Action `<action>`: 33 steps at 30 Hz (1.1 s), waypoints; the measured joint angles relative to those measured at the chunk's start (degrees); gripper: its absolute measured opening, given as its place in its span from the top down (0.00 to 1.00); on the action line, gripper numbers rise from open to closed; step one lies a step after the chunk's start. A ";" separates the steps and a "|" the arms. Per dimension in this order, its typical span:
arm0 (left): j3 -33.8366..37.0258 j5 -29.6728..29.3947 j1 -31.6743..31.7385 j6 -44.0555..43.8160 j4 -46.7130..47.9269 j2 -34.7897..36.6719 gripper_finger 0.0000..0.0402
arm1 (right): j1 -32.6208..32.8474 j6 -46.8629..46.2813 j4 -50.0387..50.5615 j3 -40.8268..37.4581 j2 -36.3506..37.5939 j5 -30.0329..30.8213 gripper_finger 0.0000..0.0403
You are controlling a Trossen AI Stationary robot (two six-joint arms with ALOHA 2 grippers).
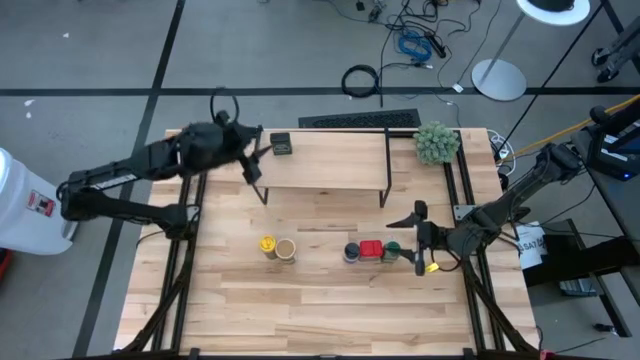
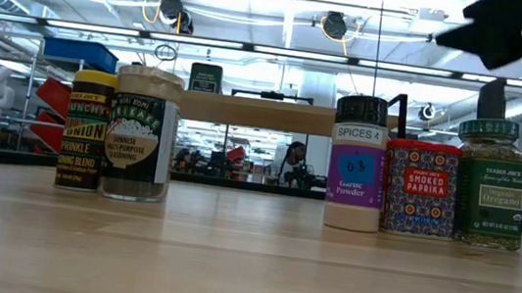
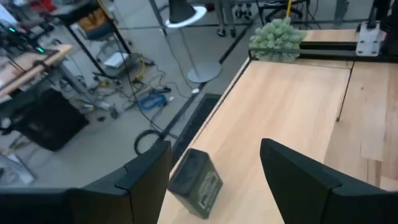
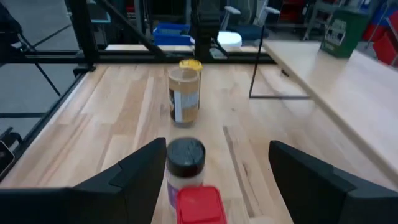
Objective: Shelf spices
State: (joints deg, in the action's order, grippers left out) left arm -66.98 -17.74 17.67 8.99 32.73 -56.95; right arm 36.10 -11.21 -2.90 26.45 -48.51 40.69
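On low wooden shelf [image 1: 330,160]: dark boxy tin [image 1: 281,144], placed | left gripper [image 1: 252,160] beside it, jaws wide, empty | right gripper [image 1: 420,238] jaws wide, beside green-lidded jar [image 1: 392,251] | next: grasp it.

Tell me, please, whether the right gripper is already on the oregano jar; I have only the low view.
Observer: No. The right gripper stands open just to the right of the oregano jar, at the end of that row, and is not gripping it.
Operator: Thank you. Where is the left gripper?
Observer: The left gripper is open at the left end of the shelf, close to the dark boxy tin standing on it.
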 joint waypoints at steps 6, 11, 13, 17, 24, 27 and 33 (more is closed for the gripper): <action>0.00 12.84 11.01 5.48 -0.02 -3.05 0.36 | 0.00 3.15 -0.32 1.12 0.00 1.70 0.32; 0.00 17.09 15.26 13.07 -0.17 -8.01 0.36 | 0.00 4.52 0.02 1.12 -0.01 1.79 0.32; 0.02 17.26 15.36 15.54 -0.31 -9.81 0.36 | 0.00 4.64 0.02 1.12 -0.02 1.79 0.32; 0.02 17.28 14.80 15.56 -0.63 -11.81 0.36 | 0.00 5.03 0.04 1.12 -0.02 1.77 0.32; 0.02 22.25 15.45 18.31 -0.51 -12.84 0.36 | 0.00 4.59 0.83 1.12 -0.04 1.73 0.32; 0.02 23.07 17.65 18.58 -0.72 -12.83 0.36 | 0.00 4.55 1.38 1.12 -0.04 1.66 0.32; 0.02 31.64 22.25 19.32 -0.26 -12.83 0.33 | 0.00 4.44 1.53 1.12 -0.04 1.44 0.32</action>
State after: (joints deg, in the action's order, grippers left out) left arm -66.96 13.91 39.92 28.31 32.48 -69.78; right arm 36.10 -6.76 -1.37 27.57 -48.56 42.13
